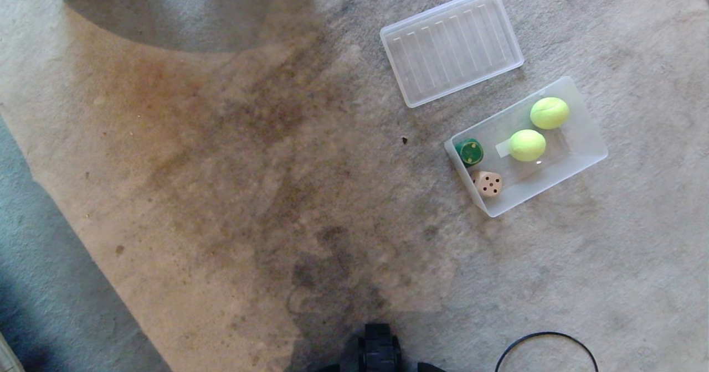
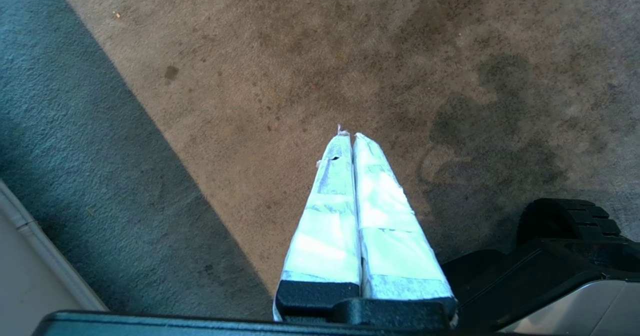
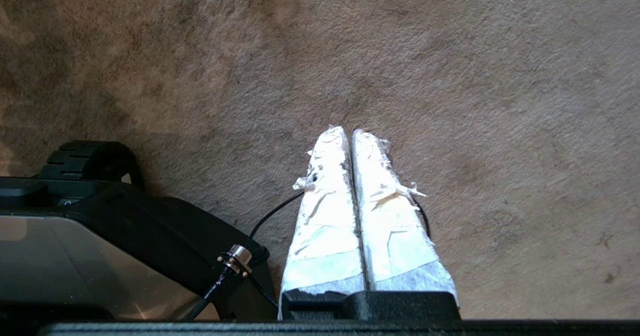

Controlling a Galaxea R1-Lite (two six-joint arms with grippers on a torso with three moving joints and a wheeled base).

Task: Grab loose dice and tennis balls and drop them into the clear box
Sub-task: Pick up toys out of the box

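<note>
Carpet (image 1: 221, 167), stained brown and grey, fills the head view; a bluish strip of carpet (image 1: 50, 283) runs along its left edge. Left tool (image 2: 350, 136), seen in the left wrist view, hangs above the stained carpet with its two white-taped fingers (image 2: 330, 216) pressed together and nothing between them. Part of the robot's black base (image 1: 379, 352) shows at the bottom centre of the head view. Right of centre, a flat ribbed translucent lid (image 1: 451, 45) lies on the carpet, apart from the clear box (image 1: 587, 145), which sits just below and to the right of it. Inside the box, a dark green die (image 1: 469, 151) and a tan die (image 1: 487, 184) rest at the left end, near each other. Two tennis balls, one (image 1: 527, 145) near the middle and one (image 1: 549, 112) toward the far right corner, also lie inside. A black cable loop (image 1: 545, 350) curves at the lower right. Right tool (image 3: 352, 136), in the right wrist view, hangs over plain carpet, its frayed taped fingers (image 3: 325, 216) closed against each other, empty.
</note>
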